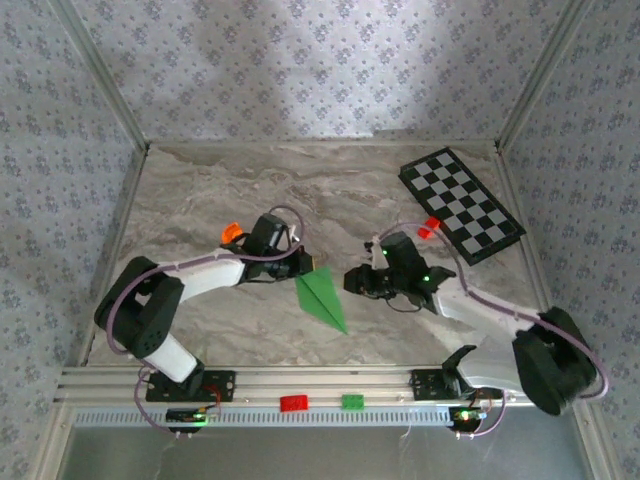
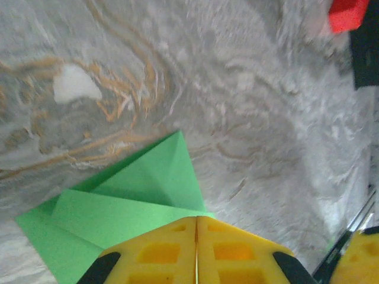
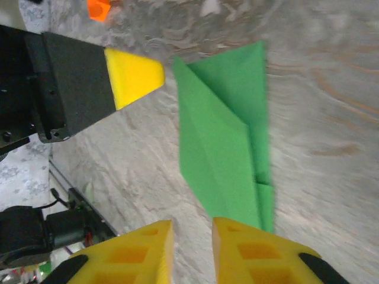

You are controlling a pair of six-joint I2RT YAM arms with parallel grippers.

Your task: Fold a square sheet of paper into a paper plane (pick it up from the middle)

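Note:
The square sheet of paper lies flat on the marble table, folded into a slim green paper plane (image 1: 322, 298) with layered flaps (image 3: 222, 136). My left gripper (image 1: 307, 266) sits just at the plane's wide upper end. Its yellow fingers (image 2: 160, 251) are shut together with nothing between them, and the green paper (image 2: 136, 195) lies just beyond their tips. The right gripper (image 1: 353, 280) is just right of the plane and stands open with a narrow gap (image 3: 192, 223). One of its fingers (image 3: 249, 251) overlaps the plane's narrow end. The left gripper's yellow tip (image 3: 135, 74) stands a little apart from the paper.
A black-and-white checkered board (image 1: 462, 203) lies at the back right, with a small red brick (image 1: 431, 226) beside it. An orange brick (image 1: 232, 232) sits behind the left arm. On the front rail rest a red brick (image 1: 294, 403) and a green brick (image 1: 352, 402).

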